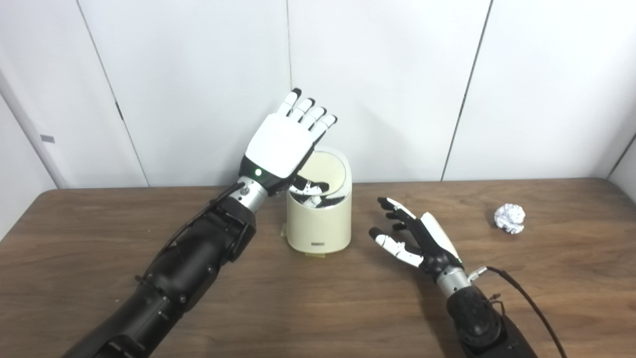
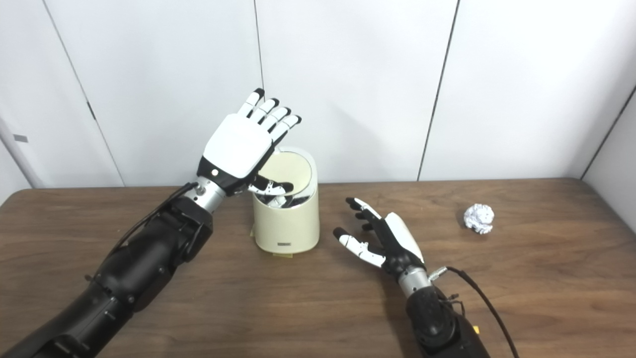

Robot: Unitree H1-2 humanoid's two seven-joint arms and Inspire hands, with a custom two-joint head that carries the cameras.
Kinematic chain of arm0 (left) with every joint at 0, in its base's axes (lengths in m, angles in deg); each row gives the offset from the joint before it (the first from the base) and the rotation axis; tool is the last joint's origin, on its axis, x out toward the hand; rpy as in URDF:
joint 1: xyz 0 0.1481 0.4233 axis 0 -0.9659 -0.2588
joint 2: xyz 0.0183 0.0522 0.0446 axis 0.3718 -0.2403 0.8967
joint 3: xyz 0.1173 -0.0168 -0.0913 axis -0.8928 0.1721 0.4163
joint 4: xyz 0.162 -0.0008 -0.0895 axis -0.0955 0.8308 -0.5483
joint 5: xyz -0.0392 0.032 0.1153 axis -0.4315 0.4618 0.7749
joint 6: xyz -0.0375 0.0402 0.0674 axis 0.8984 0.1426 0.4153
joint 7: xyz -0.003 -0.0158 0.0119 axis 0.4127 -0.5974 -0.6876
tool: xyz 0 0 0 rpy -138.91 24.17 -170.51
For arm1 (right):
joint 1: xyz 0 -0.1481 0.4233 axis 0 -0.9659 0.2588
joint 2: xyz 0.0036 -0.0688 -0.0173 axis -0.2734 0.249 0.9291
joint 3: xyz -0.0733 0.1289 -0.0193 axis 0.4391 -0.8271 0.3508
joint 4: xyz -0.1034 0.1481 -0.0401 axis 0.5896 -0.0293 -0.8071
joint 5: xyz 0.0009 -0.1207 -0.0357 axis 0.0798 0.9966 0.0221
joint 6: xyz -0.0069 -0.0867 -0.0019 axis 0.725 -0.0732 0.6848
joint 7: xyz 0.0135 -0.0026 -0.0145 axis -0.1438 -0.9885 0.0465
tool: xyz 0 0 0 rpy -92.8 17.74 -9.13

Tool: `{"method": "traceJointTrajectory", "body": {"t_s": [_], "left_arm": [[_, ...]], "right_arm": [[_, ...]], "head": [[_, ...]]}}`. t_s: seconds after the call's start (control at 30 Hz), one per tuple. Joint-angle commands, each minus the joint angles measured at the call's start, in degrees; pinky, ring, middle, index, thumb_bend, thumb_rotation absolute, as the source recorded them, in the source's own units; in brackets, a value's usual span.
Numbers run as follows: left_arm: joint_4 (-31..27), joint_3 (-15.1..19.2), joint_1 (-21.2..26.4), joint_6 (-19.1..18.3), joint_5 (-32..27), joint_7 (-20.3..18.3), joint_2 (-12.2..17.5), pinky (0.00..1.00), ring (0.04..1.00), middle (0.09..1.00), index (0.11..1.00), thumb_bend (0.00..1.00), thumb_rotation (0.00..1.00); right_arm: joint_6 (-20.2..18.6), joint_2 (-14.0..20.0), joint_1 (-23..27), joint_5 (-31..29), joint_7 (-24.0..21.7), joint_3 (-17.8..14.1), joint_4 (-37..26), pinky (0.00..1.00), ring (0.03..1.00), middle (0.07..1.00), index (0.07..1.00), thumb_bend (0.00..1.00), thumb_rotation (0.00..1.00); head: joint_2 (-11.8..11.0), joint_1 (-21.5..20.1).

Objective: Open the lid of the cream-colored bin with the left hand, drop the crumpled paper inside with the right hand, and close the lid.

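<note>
White wall panels with thin dark seams close off the back of the scene, and a dark brown wooden table (image 1: 318, 308) runs the full width in front of them. On it, left of centre and near the far edge, the cream-colored bin (image 1: 320, 223) stands upright, its long axis vertical, with a small label low on the side facing the camera. Its lid (image 1: 328, 171) is down in the bin's mouth, pale face showing, and little of the dark inside of the bin is open to view. Over the bin's left rim the left hand (image 1: 283, 144) is raised with its white back to the camera, fingers straight, close together and pointing up and to the right, thumb at the front edge of the lid; it grips nothing visible. Just right of the bin the right hand (image 1: 415, 236) hovers low over the wood, fingers spread apart and empty. Well off to the right, the crumpled paper (image 1: 510, 218) lies alone on the table.
</note>
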Motion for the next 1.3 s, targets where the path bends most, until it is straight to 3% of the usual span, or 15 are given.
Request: {"method": "traceJointTrajectory", "body": {"t_s": [0.0, 0.1, 0.23, 0.37, 0.47, 0.63, 0.8, 1.03, 1.13, 1.2, 1.27], "left_arm": [[-2.73, 1.75, 0.84, -0.79, -1.62, -1.32, 0.21, 0.99, 0.873, 0.853, 0.861, 0.77, 0.61], [-9.52, 4.92, 0.45, -2.87, -4.45, -7.18, -0.15, 0.89, 0.856, 0.818, 0.815, 0.59, 0.85], [-16.69, 9.02, 0.56, -7.25, -5.02, -13.51, -1.54, 0.77, 0.824, 0.787, 0.763, 0.58, 0.94], [-19.74, 12.12, 0.48, -11.62, -3.76, -15.58, -3.42, 0.83, 0.871, 0.827, 0.804, 0.56, 0.92], [-19.50, 13.91, 0.95, -12.64, -3.52, -13.45, -3.76, 0.87, 0.907, 0.866, 0.843, 0.54, 0.91], [-21.46, 17.71, 1.11, -13.72, -6.46, -13.11, -4.02, 0.98, 0.972, 0.935, 0.927, 0.53, 0.97], [-23.12, 21.07, -1.44, -11.21, -10.55, -9.88, -3.32, 0.89, 0.936, 0.905, 0.900, 0.50, 0.92], [-23.85, 23.88, -8.57, -7.90, -17.01, -7.52, -2.29, 0.80, 0.882, 0.871, 0.862, 0.48, 0.85], [-24.02, 26.70, -13.35, -5.40, -25.04, -7.93, -2.66, 0.75, 0.850, 0.855, 0.853, 0.47, 0.85], [-24.15, 28.95, -16.10, -3.19, -32.20, -8.85, -3.16, 0.72, 0.827, 0.849, 0.846, 0.45, 0.80], [-22.95, 31.12, -18.79, 1.71, -39.22, -8.10, -3.37, 0.68, 0.797, 0.825, 0.824, 0.42, 0.78]], "right_arm": [[0.82, 0.36, 1.70, -0.42, 0.31, -0.25, -1.28, 0.76, 0.856, 0.895, 0.895, 0.28, 0.69], [2.15, 0.61, 1.87, -0.42, 0.73, -0.22, -0.43, 0.76, 0.854, 0.892, 0.892, 0.28, 0.70], [2.03, 0.80, 2.01, -0.24, 0.69, -0.18, -0.10, 0.77, 0.857, 0.892, 0.892, 0.29, 0.72], [1.05, 0.62, 1.82, -0.20, 0.48, -0.25, -0.67, 0.77, 0.860, 0.895, 0.894, 0.29, 0.72], [0.42, 0.53, 1.72, -0.14, 0.20, -0.23, -1.18, 0.77, 0.860, 0.898, 0.897, 0.30, 0.72], [1.13, 0.67, 1.89, -0.06, 0.48, -0.13, -0.68, 0.76, 0.856, 0.897, 0.896, 0.28, 0.71], [2.66, 0.71, 2.15, -0.10, 1.23, -0.13, 0.57, 0.76, 0.852, 0.888, 0.889, 0.28, 0.69], [2.00, 0.66, 2.09, -0.32, 0.98, -0.25, 0.35, 0.76, 0.852, 0.892, 0.891, 0.29, 0.72], [1.91, 1.01, 2.03, -0.46, 0.45, -0.18, 0.02, 0.76, 0.858, 0.896, 0.895, 0.28, 0.72], [1.27, 1.45, 2.09, -0.08, -0.08, -0.01, -0.58, 0.76, 0.854, 0.892, 0.895, 0.28, 0.72], [-0.75, 1.81, 2.29, 0.60, -0.61, -0.23, -2.45, 0.75, 0.849, 0.884, 0.882, 0.30, 0.67]], "head": [[-0.06, 0.05], [-0.21, 0.21], [-0.32, 0.26], [-0.46, 0.06], [-0.35, 0.06], [-0.44, 0.05], [-0.65, 0.06], [-0.81, 0.06], [-0.83, 0.21], [-0.82, 0.26], [-0.69, 0.20]]}}
